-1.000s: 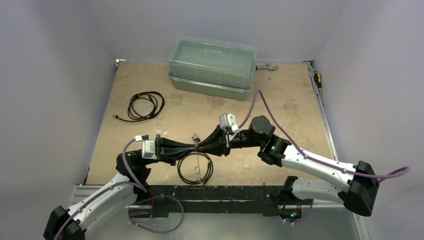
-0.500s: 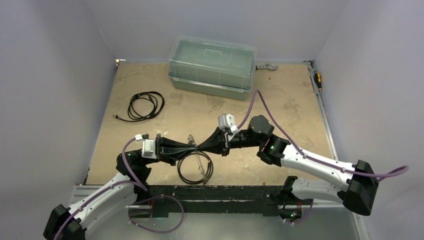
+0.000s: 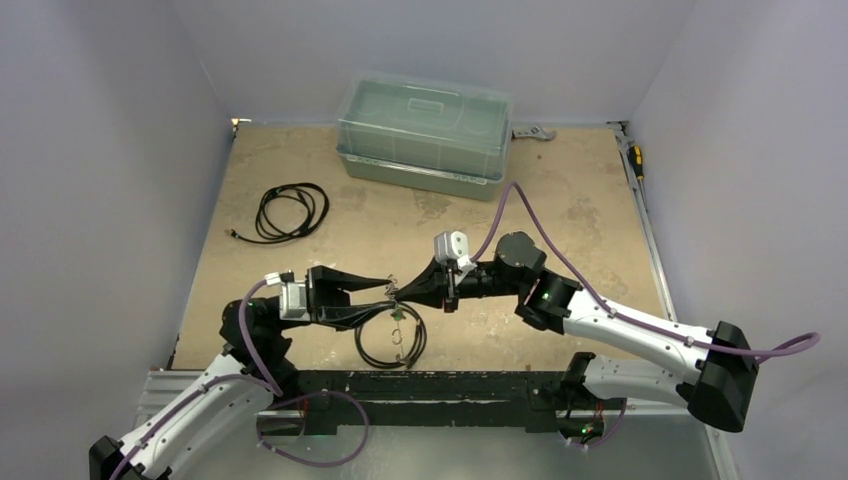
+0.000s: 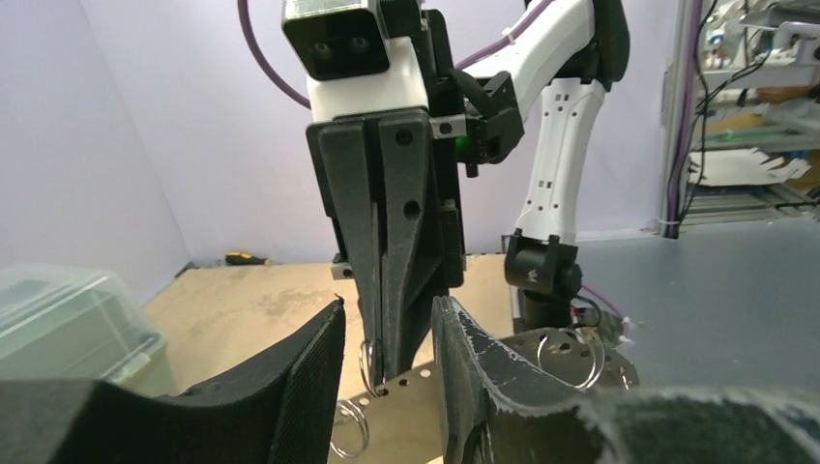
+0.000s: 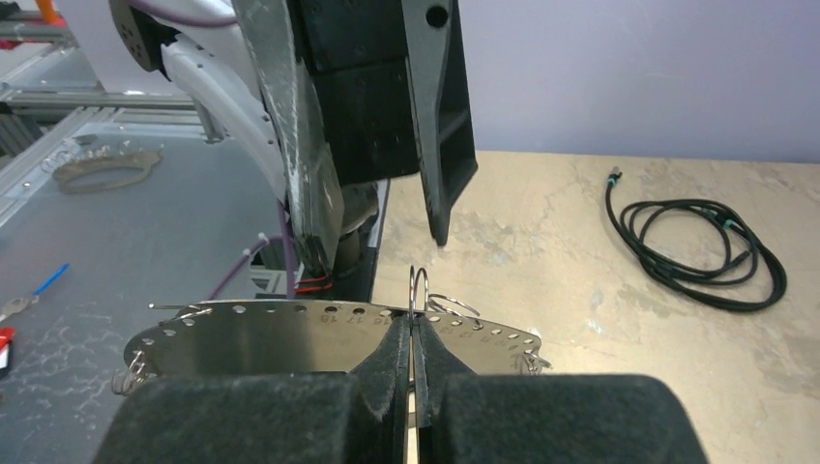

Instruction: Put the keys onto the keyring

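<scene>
Threading judged in hand: the keyring (image 5: 261,338), near the table's (image 3: 580,200) front middle with keys (image 3: 402,330) within its loop, is pinched at its rim by the fully closed right gripper (image 5: 414,324), the left gripper (image 4: 389,304) part open astride; a fine key-to-ring alignment is called for next.

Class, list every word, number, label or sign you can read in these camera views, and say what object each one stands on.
No text can be read for certain.
Perforated metal plate: tiny marks beside its holes, possibly numbers, too small to read.
Clear plastic box: no label shows.
White camera housing on the right arm: no print shows.
</scene>
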Robot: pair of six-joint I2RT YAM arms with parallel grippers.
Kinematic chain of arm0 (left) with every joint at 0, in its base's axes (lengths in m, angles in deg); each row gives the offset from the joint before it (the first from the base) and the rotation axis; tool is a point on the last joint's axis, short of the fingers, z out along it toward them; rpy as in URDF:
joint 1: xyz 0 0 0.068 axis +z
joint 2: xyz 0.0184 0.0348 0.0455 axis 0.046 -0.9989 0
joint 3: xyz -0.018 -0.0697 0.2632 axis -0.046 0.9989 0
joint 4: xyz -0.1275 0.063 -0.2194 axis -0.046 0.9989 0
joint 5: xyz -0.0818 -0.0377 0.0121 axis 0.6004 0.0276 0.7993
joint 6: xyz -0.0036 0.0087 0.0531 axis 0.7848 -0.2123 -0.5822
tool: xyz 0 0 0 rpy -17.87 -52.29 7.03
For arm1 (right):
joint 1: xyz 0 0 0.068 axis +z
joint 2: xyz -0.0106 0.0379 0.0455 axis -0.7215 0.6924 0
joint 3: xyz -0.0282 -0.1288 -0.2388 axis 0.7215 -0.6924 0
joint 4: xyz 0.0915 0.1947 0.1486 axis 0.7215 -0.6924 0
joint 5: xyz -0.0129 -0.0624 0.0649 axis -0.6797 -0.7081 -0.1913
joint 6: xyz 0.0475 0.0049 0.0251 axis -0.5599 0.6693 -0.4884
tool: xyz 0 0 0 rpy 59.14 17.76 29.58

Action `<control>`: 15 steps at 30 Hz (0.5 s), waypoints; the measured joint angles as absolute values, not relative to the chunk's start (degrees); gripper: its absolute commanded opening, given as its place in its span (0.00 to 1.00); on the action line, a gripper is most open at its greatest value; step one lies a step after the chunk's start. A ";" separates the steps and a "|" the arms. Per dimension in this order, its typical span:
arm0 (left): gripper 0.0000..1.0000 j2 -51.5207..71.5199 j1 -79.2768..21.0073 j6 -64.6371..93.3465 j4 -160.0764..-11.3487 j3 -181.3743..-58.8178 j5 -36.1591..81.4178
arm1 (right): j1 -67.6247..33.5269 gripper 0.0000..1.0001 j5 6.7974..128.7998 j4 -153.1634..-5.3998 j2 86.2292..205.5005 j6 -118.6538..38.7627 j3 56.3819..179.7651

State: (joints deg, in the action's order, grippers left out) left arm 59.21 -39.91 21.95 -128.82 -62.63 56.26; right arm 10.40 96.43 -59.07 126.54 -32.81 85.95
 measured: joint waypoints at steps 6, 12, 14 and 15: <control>0.36 61.29 -39.91 10.00 -108.06 -72.00 55.25 | 10.47 0.00 94.11 -61.78 126.13 -30.28 86.12; 0.35 60.13 -39.91 -4.30 -87.88 -81.36 54.38 | 11.23 0.00 89.39 -67.22 126.10 -25.69 87.85; 0.35 58.90 -39.91 -8.12 -82.57 -83.72 54.38 | 11.47 0.00 87.77 -68.47 125.93 -24.27 88.13; 0.35 58.14 -39.91 -10.15 -80.01 -84.79 54.38 | 11.58 0.00 87.01 -68.97 125.73 -23.63 88.13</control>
State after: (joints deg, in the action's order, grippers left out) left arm 58.14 -39.91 -10.15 -80.01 -84.79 54.38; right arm 11.58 87.01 -68.97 125.73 -23.63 88.13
